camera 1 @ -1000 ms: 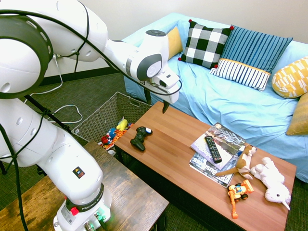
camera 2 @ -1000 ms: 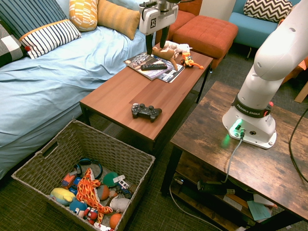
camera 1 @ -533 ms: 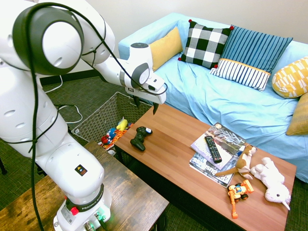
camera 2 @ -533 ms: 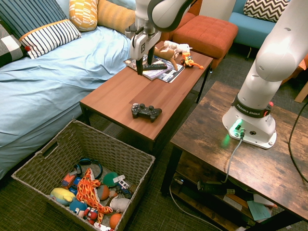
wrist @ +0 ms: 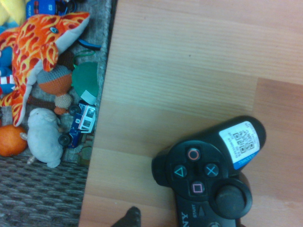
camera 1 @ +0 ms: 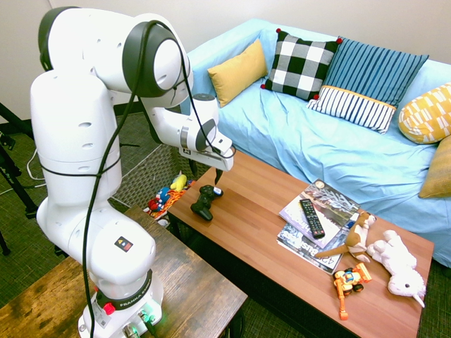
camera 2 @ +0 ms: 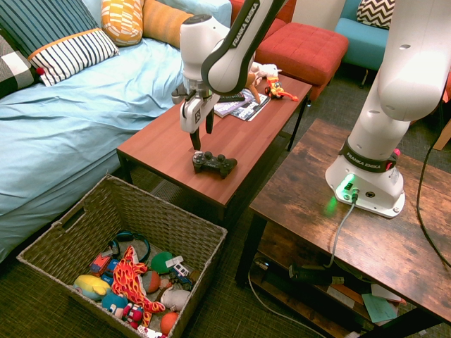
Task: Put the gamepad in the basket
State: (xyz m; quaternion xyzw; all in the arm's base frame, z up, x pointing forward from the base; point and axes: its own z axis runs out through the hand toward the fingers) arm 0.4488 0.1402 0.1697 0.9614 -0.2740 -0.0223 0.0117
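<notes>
The black plastic gamepad (camera 2: 214, 164) lies on the brown wooden coffee table (camera 1: 261, 211), near the woven grey-brown basket (camera 2: 127, 253). Above the table, the white two-finger gripper (camera 2: 202, 140) hovers with fingers apart.

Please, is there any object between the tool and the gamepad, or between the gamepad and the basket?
Nothing visible stands between the open tool and the gamepad. Towards the basket, I see no object on the tabletop either; only the basket's raised rim must be cleared.
</notes>
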